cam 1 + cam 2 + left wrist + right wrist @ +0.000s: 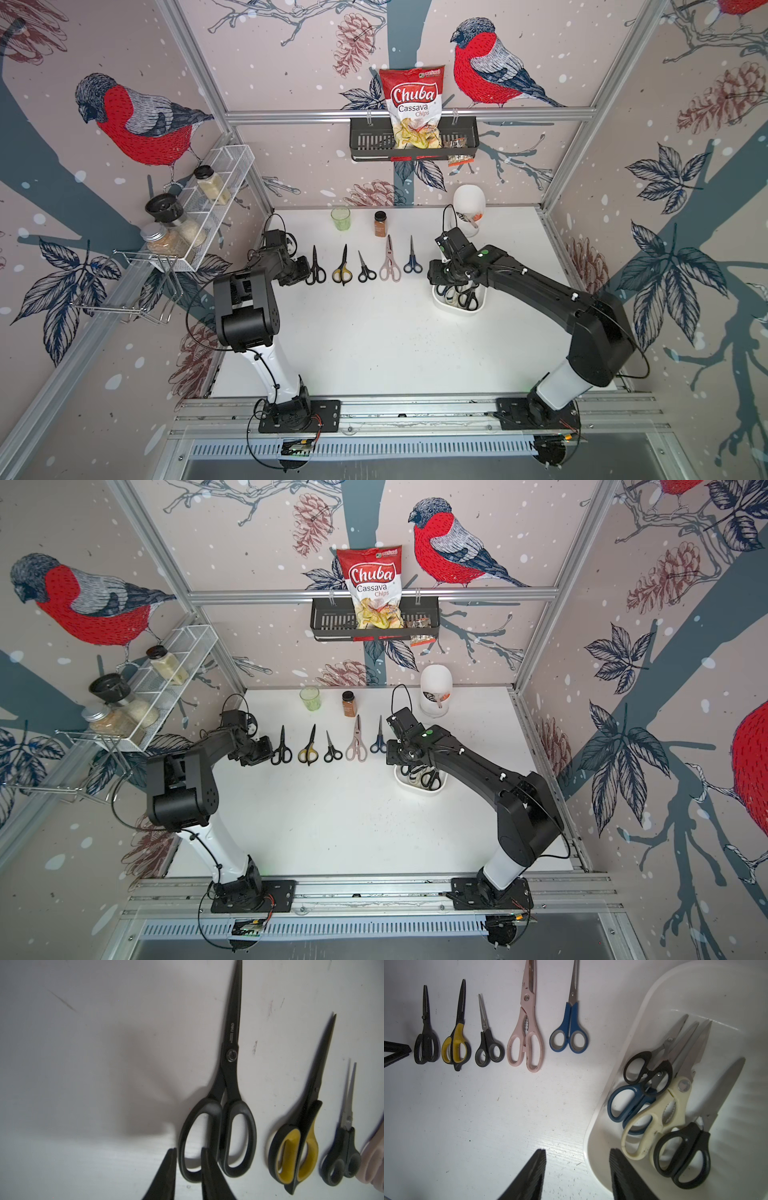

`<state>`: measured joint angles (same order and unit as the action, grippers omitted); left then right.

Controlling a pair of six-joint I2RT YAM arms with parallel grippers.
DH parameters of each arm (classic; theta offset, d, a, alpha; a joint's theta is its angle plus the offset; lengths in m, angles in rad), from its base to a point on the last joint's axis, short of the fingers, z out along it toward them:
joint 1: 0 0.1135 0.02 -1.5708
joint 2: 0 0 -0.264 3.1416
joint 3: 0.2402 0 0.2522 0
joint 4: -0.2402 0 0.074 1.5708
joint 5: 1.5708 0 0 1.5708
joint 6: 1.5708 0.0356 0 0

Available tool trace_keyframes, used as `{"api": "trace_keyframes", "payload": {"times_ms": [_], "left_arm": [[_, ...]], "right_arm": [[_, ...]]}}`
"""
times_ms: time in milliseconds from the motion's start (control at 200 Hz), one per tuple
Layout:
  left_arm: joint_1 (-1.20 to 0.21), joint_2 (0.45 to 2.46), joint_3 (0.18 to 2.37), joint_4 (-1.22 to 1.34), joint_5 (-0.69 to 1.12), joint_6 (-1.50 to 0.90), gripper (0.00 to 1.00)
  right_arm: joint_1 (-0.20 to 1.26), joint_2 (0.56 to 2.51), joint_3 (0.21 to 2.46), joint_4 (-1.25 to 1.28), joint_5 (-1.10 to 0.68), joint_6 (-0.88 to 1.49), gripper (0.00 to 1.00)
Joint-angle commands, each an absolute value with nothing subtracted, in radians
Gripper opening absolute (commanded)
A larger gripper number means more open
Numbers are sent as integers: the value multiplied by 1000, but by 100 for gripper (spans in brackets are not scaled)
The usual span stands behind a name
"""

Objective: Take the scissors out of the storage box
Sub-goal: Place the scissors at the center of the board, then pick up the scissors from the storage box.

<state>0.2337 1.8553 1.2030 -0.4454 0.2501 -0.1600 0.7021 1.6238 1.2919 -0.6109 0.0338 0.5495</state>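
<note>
Count first: nine scissors in view. Five lie flat on the white table (488, 1115) in a row strung between the two grippers. The all-black pair (426, 1028) sits right at the left gripper (188, 1149). Then come the yellow-and-black pair (457, 1032), the small black pair (486, 1036), the pink pair (525, 1012) and the blue pair (572, 1018), which is the closest to the right gripper (577, 1150).

The other four are piled in the storage box (716, 991), directly under the right gripper: a black-handled pair (671, 1038), a navy pair (611, 1105), a cream pair (680, 1101) lying over the navy one, and a bigger black pair (693, 1140) nearest the fingers.

The left gripper's fingers are only a little apart. The rim of the all-black pair's handle loop sits in the gap and doesn't look pinched.

The right gripper is roughly half open with nothing in it, one finger over bare table and the other over the box's near rim.

Beyond both grippers there's one green cup (340, 218), one spice jar (380, 224) and a tall white domed container (468, 199) with stuff inside I can't make out. Higher up, the black wall basket (370, 143) holds one chips bag (411, 104) plus some small packets (457, 143). Out past the left gripper, the wire rack (232, 166) has three jars (212, 185).
</note>
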Motion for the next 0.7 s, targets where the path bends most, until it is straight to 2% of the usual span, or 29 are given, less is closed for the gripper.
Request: {"api": "trace_keyframes", "payload": {"times_ms": [0,225,400,595,690], "left_arm": [[228,1818,1222,-482,244,-178,28],[104,1725,1220,-518,187,-189,28],[-37,1653,1160,-496,166,-235,28],[-158,1543,1087,-425,202,-361,28],[-196,1482,1033,-360,233,-450,28]], "right_arm": [[686,1614,1296,-647,80,580,55],[582,1578,1241,-683,91,645,55],[497,1535,1172,-688,39,657,48],[473,1512,1098,-676,-9,674,46],[475,1516,1065,-646,-37,698,42]]}}
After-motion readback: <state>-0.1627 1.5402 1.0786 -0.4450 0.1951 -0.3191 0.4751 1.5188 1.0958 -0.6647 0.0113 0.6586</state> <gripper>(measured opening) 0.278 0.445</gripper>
